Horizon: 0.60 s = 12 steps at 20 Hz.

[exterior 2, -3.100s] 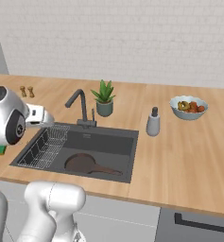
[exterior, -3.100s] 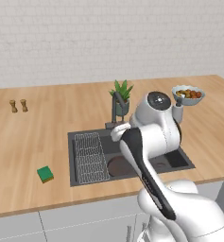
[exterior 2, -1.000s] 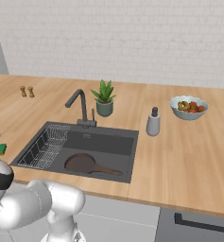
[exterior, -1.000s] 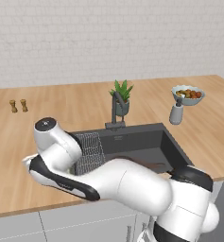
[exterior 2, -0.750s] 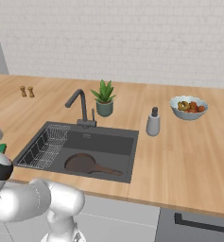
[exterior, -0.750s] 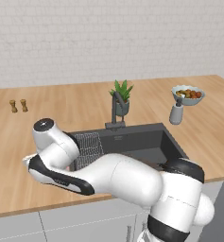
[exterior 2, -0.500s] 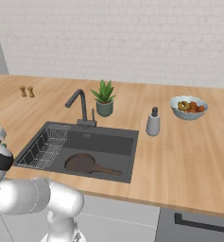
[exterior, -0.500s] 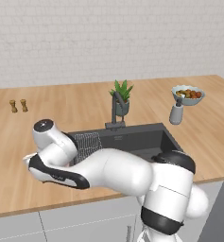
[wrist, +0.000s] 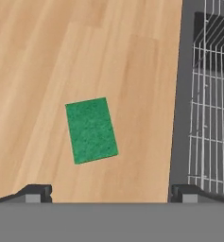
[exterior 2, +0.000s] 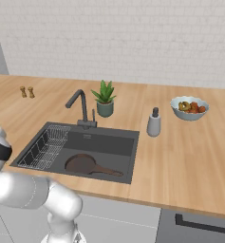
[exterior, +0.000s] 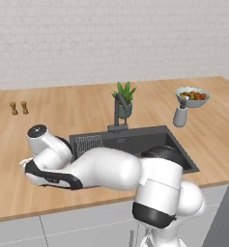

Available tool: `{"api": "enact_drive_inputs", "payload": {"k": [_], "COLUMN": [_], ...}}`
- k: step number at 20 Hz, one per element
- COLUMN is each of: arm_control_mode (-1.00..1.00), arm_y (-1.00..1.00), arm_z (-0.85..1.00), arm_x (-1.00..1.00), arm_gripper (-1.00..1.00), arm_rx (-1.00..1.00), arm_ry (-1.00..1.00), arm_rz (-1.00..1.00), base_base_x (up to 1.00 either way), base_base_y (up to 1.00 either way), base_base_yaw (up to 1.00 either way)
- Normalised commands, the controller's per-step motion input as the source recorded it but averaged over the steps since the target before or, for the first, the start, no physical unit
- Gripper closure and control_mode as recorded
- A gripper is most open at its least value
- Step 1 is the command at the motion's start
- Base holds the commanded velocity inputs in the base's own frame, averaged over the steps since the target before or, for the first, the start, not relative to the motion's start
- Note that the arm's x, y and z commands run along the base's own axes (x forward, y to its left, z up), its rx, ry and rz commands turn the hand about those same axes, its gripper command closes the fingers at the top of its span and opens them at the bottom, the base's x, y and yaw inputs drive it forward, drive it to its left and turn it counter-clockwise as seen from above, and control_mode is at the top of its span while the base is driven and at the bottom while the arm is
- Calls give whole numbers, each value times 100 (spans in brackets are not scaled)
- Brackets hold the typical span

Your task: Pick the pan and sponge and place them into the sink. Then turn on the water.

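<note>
One thing remains out on the bench: the sponge, lying flat left of centre in the hand view, beside the sink rim at right. Its long axis runs nearly up the frame, tipped slightly leftward. The claw hangs above it, spread wide and empty, tips at the bottom corners. The pan already lies in the basin. Closing across the short sides looks right.
</note>
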Motion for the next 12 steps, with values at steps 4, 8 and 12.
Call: {"api": "enact_drive_inputs", "payload": {"k": [4,8,12], "arm_control_mode": [-100,-100,-100], "arm_y": [3,0,10], "arm_z": [-28,-24,-23], "arm_x": [7,17,21], "arm_gripper": [-100,-100,-100], "arm_rx": [5,6,0], "arm_ry": [22,19,14], "arm_rz": [0,0,0], "base_base_x": [0,0,0], "base_base_y": [0,0,0], "base_base_yaw": [0,0,0]}}
